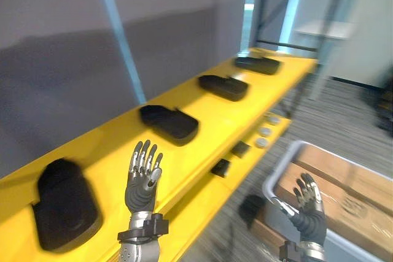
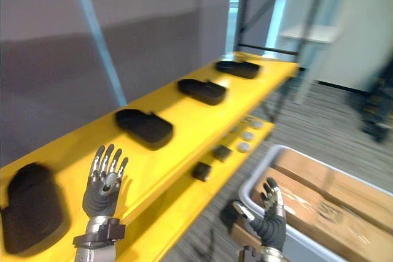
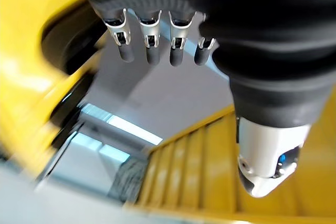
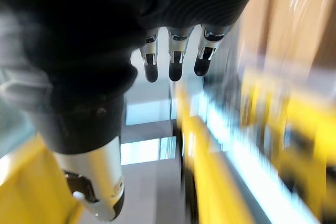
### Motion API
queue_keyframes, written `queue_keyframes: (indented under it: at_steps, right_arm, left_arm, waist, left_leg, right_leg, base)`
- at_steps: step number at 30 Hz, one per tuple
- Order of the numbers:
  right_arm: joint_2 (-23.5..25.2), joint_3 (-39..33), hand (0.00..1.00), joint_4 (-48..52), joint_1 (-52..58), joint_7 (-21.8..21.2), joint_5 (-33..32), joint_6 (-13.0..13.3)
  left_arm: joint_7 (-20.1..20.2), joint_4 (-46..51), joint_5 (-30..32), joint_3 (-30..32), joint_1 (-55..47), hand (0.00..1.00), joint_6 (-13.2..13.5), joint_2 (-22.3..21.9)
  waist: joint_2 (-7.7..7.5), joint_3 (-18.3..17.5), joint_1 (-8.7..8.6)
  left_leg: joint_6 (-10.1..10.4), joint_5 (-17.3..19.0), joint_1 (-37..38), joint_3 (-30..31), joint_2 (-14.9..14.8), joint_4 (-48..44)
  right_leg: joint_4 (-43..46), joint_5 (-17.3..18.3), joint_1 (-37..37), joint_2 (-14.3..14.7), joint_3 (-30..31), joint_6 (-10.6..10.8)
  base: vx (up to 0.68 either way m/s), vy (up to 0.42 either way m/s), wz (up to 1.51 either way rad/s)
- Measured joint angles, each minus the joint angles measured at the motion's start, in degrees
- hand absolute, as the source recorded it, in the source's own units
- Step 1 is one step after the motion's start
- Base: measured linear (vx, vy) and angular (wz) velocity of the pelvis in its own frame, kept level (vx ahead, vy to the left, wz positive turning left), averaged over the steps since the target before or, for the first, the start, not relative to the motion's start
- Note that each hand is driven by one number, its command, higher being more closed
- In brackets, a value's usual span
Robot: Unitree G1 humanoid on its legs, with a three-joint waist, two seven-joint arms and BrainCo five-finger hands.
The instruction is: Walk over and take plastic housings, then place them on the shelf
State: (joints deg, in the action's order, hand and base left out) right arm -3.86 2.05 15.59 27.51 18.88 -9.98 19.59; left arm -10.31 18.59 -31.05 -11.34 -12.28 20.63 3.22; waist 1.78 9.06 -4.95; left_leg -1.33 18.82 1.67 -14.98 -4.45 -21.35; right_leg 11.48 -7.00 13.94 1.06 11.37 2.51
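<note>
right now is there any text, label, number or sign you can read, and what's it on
No text here can be read.
Cardboard box in the grey bin: a dark printed mark, too blurred to read.
Black plastic housings on the yellow shelf: no label visible.
Small parts on the shelf's lower ledge: too small to tell.
</note>
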Motion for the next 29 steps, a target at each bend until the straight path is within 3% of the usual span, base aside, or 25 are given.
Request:
queue_keyframes:
  at_steps: [1, 3, 5, 6, 7, 8, 9, 11, 12, 13, 14, 16, 18, 21, 25, 26, 27, 29]
  right_arm:
    - [-0.14, -0.79, 0.0, -0.61, 0.09, -0.07, 0.01, 0.21]
    - [-0.48, -2.23, 0.0, -0.82, 0.3, -0.12, 0.29, 0.54]
    - [-0.48, -2.56, 0.0, -0.81, 0.23, 0.7, 0.45, 0.5]
    - [-0.51, -2.31, 0.0, -0.88, 0.3, 1.15, 0.45, 0.08]
    - [-0.81, -2.04, 0.0, -1.08, 0.19, 1.33, 0.46, -0.37]
    - [-1.08, -1.73, 0.0, -2.02, -0.51, 1.3, 0.86, -0.47]
    - [-0.21, -1.82, 0.0, -2.92, -1.26, 1.38, 1.34, -0.47]
    - [-0.37, -2.16, 0.0, -3.72, -1.24, 1.32, 1.34, -0.4]
    - [-0.84, -2.24, 0.0, -5.09, -1.44, 0.93, 1.36, -0.35]
    - [-0.68, -2.05, 0.0, -5.96, -1.43, 0.27, 1.36, -0.36]
    - [-0.59, -1.9, 0.0, -6.01, -1.17, -0.14, 1.35, -0.37]
    - [-0.88, -1.95, 0.0, -6.07, -1.16, -2.44, 1.3, -0.48]
    - [-0.78, -1.98, 0.0, -6.08, -0.83, -4.55, 1.05, -0.48]
    - [-0.85, -2.06, 0.0, -7.35, -1.03, -7.19, 0.75, -0.51]
    - [-0.89, -1.86, 0.0, -13.55, -2.97, -9.51, 1.12, -2.44]
    - [-1.02, -1.9, 0.0, -19.36, -5.23, -10.57, 0.84, -3.83]
    - [-1.05, -1.91, 0.0, -20.86, -5.82, -10.74, 0.76, -4.17]
    - [-0.95, -3.29, 0.0, -34.23, -10.2, -10.91, -0.99, -10.38]
  left_arm:
    - [-1.03, -0.83, 0.0, 0.57, 0.61, 0.0, 0.07, 0.01]
    - [-3.32, -2.42, -0.21, 1.41, 1.46, 0.0, 0.3, -0.02]
    - [-3.76, -2.42, -0.24, 1.29, 2.17, 0.0, 0.9, -0.12]
    - [-3.95, -2.48, -0.33, 1.16, 3.17, 0.0, 1.15, -0.23]
    - [-4.0, -2.91, -0.32, 1.07, 3.35, 0.0, 1.23, -0.75]
    - [-4.32, -3.42, -0.14, 0.9, 3.51, 0.0, 1.66, -1.04]
    - [-4.42, -3.5, 0.0, 0.8, 3.79, 0.0, 2.46, -0.54]
    - [-4.83, -3.93, 0.1, 0.7, 3.45, 0.0, 2.9, -0.52]
    - [-5.78, -4.28, 0.96, 0.75, 2.89, 0.0, 2.98, -0.69]
    - [-6.43, -4.29, 1.14, 0.67, 2.47, 0.0, 3.03, -0.41]
    - [-6.83, -4.43, 1.14, 0.81, 2.57, 0.0, 3.02, -0.23]
    - [-7.85, -4.73, 1.17, 0.46, 2.68, 0.0, 2.59, -1.09]
    - [-7.99, -5.64, 1.69, 0.62, 2.72, 0.0, 1.58, -1.15]
    - [-8.38, -9.35, 3.06, 1.64, 2.43, 0.0, -0.8, -1.23]
    - [-8.61, -15.6, 3.05, 5.74, 1.19, 0.0, -4.48, -2.28]
    - [-9.23, -22.49, 3.1, 7.93, 1.24, 0.0, -6.38, -1.92]
    - [-9.38, -23.9, 3.12, 8.27, 1.28, 0.0, -6.58, -1.82]
    - [-9.59, -35.85, 3.26, 10.1, 1.99, 0.0, -9.95, -0.82]
  waist:
    - [-0.36, 0.25, -0.23]
    - [-0.78, 0.69, -0.95]
    - [-1.1, 0.84, -1.21]
    - [-2.11, 1.6, -1.74]
    - [-2.0, 1.61, -1.73]
    - [-0.81, 0.86, -0.91]
    - [-1.23, 0.97, -0.57]
    - [-1.93, 0.9, -0.63]
    - [-2.24, 0.71, -0.41]
    - [-3.1, 0.46, -0.38]
    - [-3.64, 0.52, -0.46]
    - [-2.41, 0.17, 0.15]
    - [-2.96, 0.12, 0.34]
    - [-2.98, -0.22, 0.75]
    - [-2.93, -0.26, 2.68]
    - [-2.79, -0.35, 3.15]
    - [-2.79, -0.34, 3.15]
    - [-2.83, -0.55, 3.18]
  left_leg:
    - [-0.36, -0.7, 0.73, -2.4, 0.02, 1.34]
    - [-0.64, -2.22, 2.67, -10.25, -0.36, 4.2]
    - [-0.62, -2.29, 2.68, -13.91, -0.73, 3.69]
    - [-0.8, -2.31, 2.37, -12.99, 0.54, 2.97]
    - [-1.47, -2.66, 2.13, -9.32, 1.18, 3.94]
    - [-1.54, -3.46, 1.83, -6.45, 0.56, 7.07]
    - [-1.01, -4.72, 2.7, -11.63, -1.1, 8.48]
    - [-0.76, -5.44, 3.2, -14.21, -1.31, 9.62]
    - [-0.39, -5.55, 3.58, -16.04, -1.66, 9.58]
    - [0.86, -5.41, 3.23, -17.13, -1.35, 8.74]
    - [1.33, -5.56, 2.68, -17.0, -0.81, 8.36]
    - [1.41, -5.92, 0.92, -13.42, -1.74, 8.54]
    - [1.53, -5.81, 1.74, -11.76, -2.39, 9.07]
    - [1.83, -6.07, 1.71, -10.02, -2.43, 9.14]
    - [2.03, -6.29, 2.48, -6.67, -1.83, 9.22]
    - [2.1, -6.34, 3.24, -5.32, -1.37, 9.5]
    - [2.11, -6.34, 3.39, -5.14, -1.32, 9.58]
    - [2.04, -6.54, 3.72, -3.49, -0.47, 10.05]
  right_leg:
    - [1.29, 0.56, 0.45, -0.6, -3.25, 0.01]
    - [9.11, 7.88, 0.83, -1.94, -11.43, -2.13]
    - [12.43, 12.22, 0.82, -2.85, -15.09, -3.58]
    - [11.24, 9.93, 0.74, -2.37, -15.49, -4.46]
    - [10.15, 7.81, 0.82, -1.51, -14.68, -4.19]
    - [4.89, 4.05, -0.13, 1.2, -13.15, -1.2]
    - [11.74, 8.96, 0.82, 0.03, -17.25, -3.62]
    - [18.47, 14.56, 0.06, -3.4, -21.2, -2.21]
    - [18.26, 16.35, -2.46, -6.05, -23.04, -1.42]
    - [12.59, 17.09, -5.83, -7.19, -21.98, -0.32]
    - [8.9, 17.28, -7.11, -6.44, -21.88, -0.43]
    - [-0.92, 13.58, -10.04, -3.28, -20.55, -1.72]
    - [-5.04, 11.79, -12.61, -1.77, -19.98, -2.17]
    - [-7.87, 10.47, -14.0, -1.1, -20.03, -2.1]
    - [-10.68, 9.44, -16.1, -1.2, -19.86, -1.93]
    - [-11.24, 9.34, -17.23, -1.57, -19.92, -1.8]
    - [-11.27, 9.34, -17.39, -1.63, -20.0, -1.79]
    - [-13.2, 8.8, -19.28, -2.34, -21.87, -1.31]
  base:
    - [-0.12, 0.119, -1.92]
    - [-0.05, 0.093, -1.7]
    - [-0.04, 0.02, -1.25]
    - [-0.07, 0.017, -1.08]
    - [-0.09, 0.016, -1.14]
    - [-0.14, -0.045, -1.54]
    - [-0.12, -0.073, -1.5]
    - [-0.03, -0.063, -1.03]
    - [0.03, -0.054, -0.96]
    - [0.03, -0.073, -0.75]
    - [0.03, -0.121, -0.66]
    - [0.05, -0.142, -0.56]
    - [0.06, -0.087, -0.23]
    - [0.04, -0.041, -0.03]
    - [0.05, 0.031, -0.03]
    - [0.04, 0.055, 0.07]
    - [0.05, 0.077, 0.11]
    - [0.04, 0.068, 0.29]
